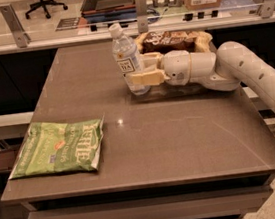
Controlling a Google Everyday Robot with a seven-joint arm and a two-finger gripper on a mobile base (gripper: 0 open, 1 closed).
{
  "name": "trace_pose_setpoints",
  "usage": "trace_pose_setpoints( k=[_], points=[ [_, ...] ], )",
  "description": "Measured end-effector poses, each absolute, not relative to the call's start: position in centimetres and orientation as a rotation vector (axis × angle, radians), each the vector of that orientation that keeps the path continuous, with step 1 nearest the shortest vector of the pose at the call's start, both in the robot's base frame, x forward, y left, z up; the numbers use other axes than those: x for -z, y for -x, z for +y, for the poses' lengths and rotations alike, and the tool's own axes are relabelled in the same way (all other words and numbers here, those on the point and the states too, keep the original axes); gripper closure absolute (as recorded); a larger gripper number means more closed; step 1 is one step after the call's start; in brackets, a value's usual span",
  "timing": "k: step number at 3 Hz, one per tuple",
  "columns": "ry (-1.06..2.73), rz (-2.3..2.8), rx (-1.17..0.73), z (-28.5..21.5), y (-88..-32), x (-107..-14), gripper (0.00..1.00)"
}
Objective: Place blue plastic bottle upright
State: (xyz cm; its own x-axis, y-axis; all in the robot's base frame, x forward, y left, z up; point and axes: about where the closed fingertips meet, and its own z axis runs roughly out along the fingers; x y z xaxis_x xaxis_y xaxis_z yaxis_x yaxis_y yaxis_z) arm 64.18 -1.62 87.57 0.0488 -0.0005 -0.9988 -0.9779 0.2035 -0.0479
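The blue plastic bottle [128,60] is a small clear bottle with a white cap and a pale label. It stands nearly upright, tilted slightly left, with its base on or just above the brown table [146,140] at the far middle. My gripper [145,70] reaches in from the right and is shut on the bottle's lower half, with one tan finger [149,78] in front and another behind it.
A flat green snack bag [59,147] lies at the table's front left. A brown snack bag [171,40] lies at the far edge behind my gripper. My white arm [254,78] spans the table's right side. A glass barrier and counter run behind the table.
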Motion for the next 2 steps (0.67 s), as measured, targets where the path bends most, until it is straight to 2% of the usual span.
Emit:
trace_pose_setpoints(
  k=[1, 2],
  points=[
    [1.077, 1.260, -1.025, -1.61, -64.18, -87.86, 0.84],
    [1.077, 1.260, -1.025, -1.60, -64.18, -87.87, 0.61]
  ],
)
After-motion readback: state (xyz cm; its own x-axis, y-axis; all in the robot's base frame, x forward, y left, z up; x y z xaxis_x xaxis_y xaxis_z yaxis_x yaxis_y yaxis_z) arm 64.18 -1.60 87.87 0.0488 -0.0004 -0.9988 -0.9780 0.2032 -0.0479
